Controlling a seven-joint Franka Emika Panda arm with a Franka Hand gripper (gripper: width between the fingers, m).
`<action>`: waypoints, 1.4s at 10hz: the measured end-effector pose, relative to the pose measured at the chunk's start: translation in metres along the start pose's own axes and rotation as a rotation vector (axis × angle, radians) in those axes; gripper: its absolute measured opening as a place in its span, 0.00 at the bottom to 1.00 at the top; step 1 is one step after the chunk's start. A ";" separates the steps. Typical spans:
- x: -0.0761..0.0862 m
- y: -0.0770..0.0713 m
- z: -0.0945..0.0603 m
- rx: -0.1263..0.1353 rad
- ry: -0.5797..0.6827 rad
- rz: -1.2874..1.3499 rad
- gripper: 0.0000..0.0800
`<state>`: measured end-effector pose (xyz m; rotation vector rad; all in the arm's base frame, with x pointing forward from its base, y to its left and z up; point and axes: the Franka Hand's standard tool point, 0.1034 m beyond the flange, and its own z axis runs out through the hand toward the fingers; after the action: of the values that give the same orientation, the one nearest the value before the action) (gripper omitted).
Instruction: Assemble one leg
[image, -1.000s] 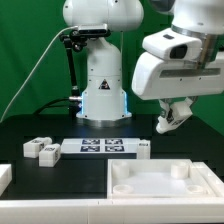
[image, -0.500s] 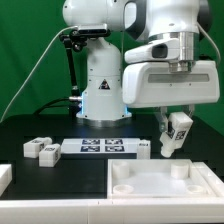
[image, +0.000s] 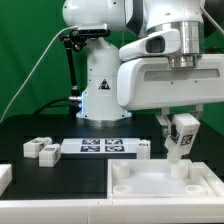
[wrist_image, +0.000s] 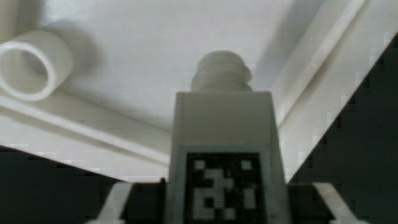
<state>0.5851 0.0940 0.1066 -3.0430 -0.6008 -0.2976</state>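
My gripper (image: 181, 135) is shut on a leg (image: 182, 134), a small white post with a black-and-white tag, and holds it in the air just above the large white tray-like piece (image: 150, 185), over its far right corner socket (image: 180, 170). In the wrist view the held leg (wrist_image: 224, 120) points its round peg toward the tray's floor, with a round socket (wrist_image: 32, 65) off to one side. Two more legs (image: 40, 150) lie on the table at the exterior view's left. Another leg (image: 144, 148) stands by the marker board.
The marker board (image: 102, 147) lies on the black table in front of the robot base (image: 102, 95). A white part (image: 4, 178) shows at the exterior view's left edge. A black cable hangs behind the base.
The gripper with the leg has moved toward the camera, to just over the tray's far right corner. The leg now hangs more upright.
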 end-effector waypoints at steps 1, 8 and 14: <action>0.001 0.001 0.000 -0.001 0.002 0.001 0.36; 0.043 0.013 0.004 -0.071 0.268 0.010 0.36; 0.043 0.009 0.012 -0.069 0.271 0.005 0.36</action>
<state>0.6298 0.1027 0.1035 -2.9901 -0.5746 -0.7296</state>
